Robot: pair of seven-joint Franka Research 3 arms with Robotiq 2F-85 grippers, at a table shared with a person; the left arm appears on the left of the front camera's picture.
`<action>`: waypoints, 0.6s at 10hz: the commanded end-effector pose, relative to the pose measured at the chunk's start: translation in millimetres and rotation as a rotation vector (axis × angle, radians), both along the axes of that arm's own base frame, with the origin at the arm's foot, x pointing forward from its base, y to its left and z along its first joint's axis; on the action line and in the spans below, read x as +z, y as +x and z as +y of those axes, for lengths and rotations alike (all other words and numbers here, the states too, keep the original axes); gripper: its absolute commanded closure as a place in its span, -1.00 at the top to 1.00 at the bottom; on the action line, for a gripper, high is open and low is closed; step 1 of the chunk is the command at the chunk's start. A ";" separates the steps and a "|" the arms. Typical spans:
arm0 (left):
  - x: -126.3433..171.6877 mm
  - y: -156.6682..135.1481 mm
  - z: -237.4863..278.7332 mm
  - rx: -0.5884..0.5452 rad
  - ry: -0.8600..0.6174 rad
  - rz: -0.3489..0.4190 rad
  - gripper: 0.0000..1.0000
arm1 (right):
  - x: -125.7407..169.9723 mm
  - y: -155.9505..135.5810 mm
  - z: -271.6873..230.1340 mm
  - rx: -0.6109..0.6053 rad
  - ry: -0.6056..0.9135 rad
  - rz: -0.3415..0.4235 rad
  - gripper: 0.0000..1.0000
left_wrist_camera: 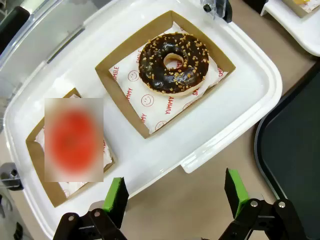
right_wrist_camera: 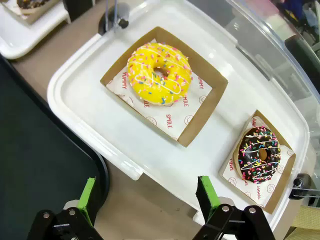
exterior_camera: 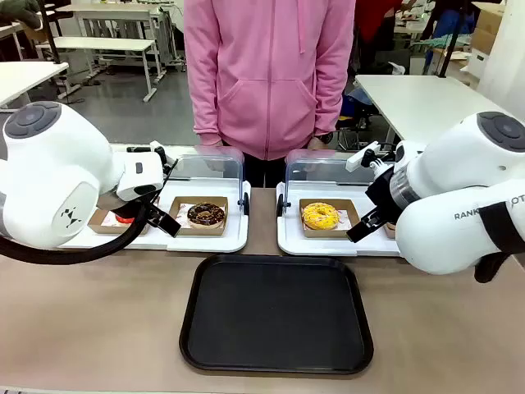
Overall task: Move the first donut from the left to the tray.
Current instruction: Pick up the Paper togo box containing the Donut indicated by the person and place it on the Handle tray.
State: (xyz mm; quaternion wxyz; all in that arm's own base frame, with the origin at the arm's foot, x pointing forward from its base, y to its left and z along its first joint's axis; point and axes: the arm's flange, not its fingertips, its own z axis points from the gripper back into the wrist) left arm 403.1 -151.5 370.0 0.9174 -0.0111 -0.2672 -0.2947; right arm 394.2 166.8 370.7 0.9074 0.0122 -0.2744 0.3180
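left claw wide open, red donut waiting in its holder

front view first: the red donut [exterior_camera: 123, 218] sits in its holder [exterior_camera: 105, 220] at the left end of the left white tray [exterior_camera: 209, 243], half hidden behind the left arm. the brown donut [exterior_camera: 205, 214] is just to its right, and the yellow donut [exterior_camera: 320, 216] is over on the other white tray. the black tray [exterior_camera: 276, 313] lies near, in the middle, with nothing on it. a person [exterior_camera: 269, 74] stands at the far side, taking no part.

left wrist view now: the left claw [left_wrist_camera: 176, 197] hovers over the near rim of the white tray, jaws spread full, nothing between the pads. the red donut is off to one side of the claw's line, not between the fingers, and its detail is smeared.

right wrist view: the right claw [right_wrist_camera: 147, 197] is open too and empty, over the near rim of its own tray, with the yellow donut beyond.

how it should handle, by my read: light and soft, with a glossy glaze that would smear or dent under a squeeze. the holder is thin card, so it will flex. best bet looks like pinching one holder wall, or closing across two opposite walls, and keeping the pads off the glaze. lift it level so the donut doesn't slide out.
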 end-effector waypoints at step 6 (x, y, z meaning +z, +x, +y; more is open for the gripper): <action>0.2 0.0 0.0 0.000 0.000 0.000 1.00 | 0.0 0.0 0.0 0.000 0.000 0.000 1.00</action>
